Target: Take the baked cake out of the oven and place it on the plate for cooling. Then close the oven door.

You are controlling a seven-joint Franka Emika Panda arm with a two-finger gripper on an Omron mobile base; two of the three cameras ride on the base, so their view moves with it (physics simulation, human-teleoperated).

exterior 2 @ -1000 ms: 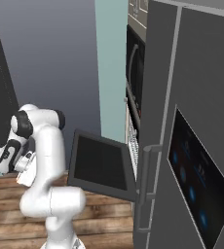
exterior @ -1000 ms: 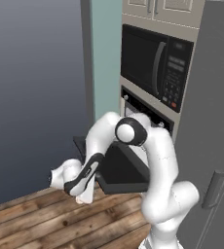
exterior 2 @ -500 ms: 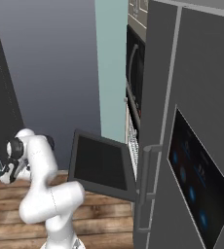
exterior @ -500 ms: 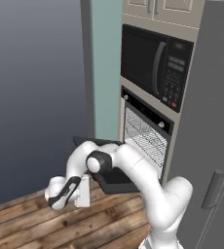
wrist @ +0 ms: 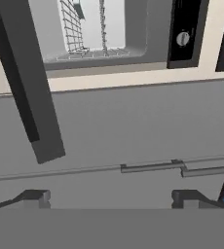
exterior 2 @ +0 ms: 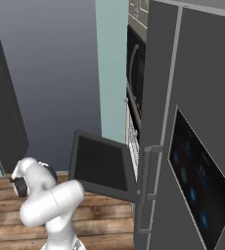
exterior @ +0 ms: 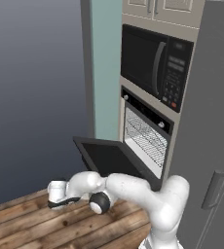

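Hand view: oven (wrist: 104, 34), bare racks (wrist: 84, 29)

Oven (exterior: 145, 133) open; black oven door (exterior: 111, 160) hangs down.

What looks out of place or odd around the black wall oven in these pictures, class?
The black built-in wall oven stands with its wide black bottom-hinged door dropped fully open, silver wire racks exposed. The white arm's two-finger gripper is open, holding nothing, low near the wooden floor, away from the oven.
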